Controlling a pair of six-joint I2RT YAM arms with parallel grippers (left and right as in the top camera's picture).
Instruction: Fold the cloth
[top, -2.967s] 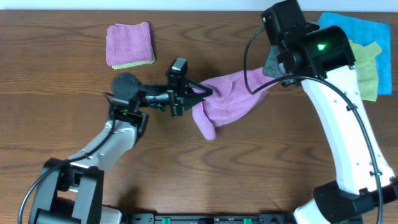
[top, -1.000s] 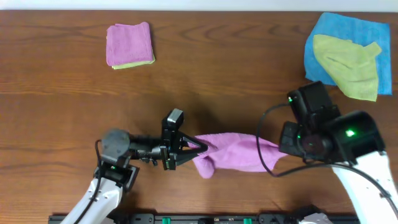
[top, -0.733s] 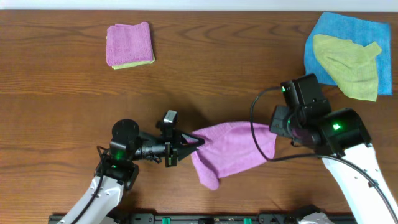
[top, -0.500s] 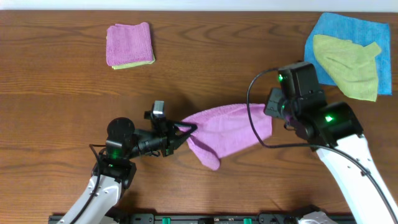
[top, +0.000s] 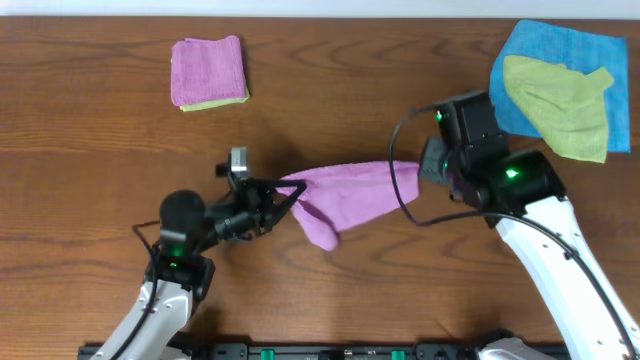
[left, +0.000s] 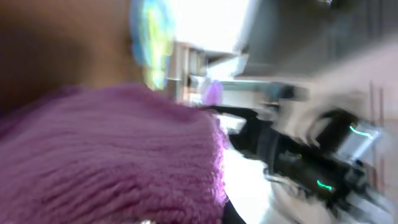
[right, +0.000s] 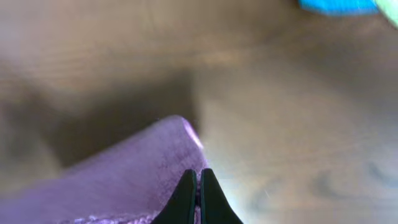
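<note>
Tabletop (top: 330, 120): brown wood.
Cloth (top: 350, 190): held up in the air, sagging.
Left pincer (top: 287, 193): pinching its left end.
Right pincer (right: 199, 182): pinching its right end.

left wrist view smeared with blur, the cloth (left: 112, 162) cut off by its left and bottom edges, right end effector (right: 199, 198), its tips hidden under the wrist housing (top: 466, 126) from overhead, blue cloth (right: 336, 5) clipped by the right wrist view's top edge, worktop (right: 93, 50) there soft
</note>
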